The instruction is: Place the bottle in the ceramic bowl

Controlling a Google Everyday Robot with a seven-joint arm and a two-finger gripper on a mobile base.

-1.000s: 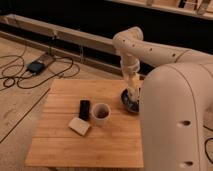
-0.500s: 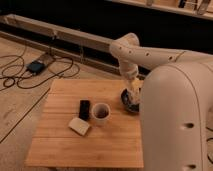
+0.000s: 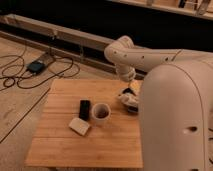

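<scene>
The dark ceramic bowl (image 3: 127, 106) sits at the right edge of the wooden table (image 3: 60, 145), partly hidden by my white body. My gripper (image 3: 128, 93) hangs down over it from the bent arm, its tip well above the bowl's rim. A small pale shape (image 3: 131, 100) inside the bowl, right under the gripper, looks like the bottle. Whether the gripper still holds it is unclear.
A light mug (image 3: 101, 114) stands mid-table, with a black flat object (image 3: 85, 109) just left of it and a pale rectangular block (image 3: 79, 126) in front. Cables and a dark box (image 3: 36, 66) lie on the floor to the left. My body (image 3: 175, 125) fills the right side.
The arm's elbow has drifted slightly left and down, and the gripper has sunk closer to the bowl. Everything on the table has stayed in place.
</scene>
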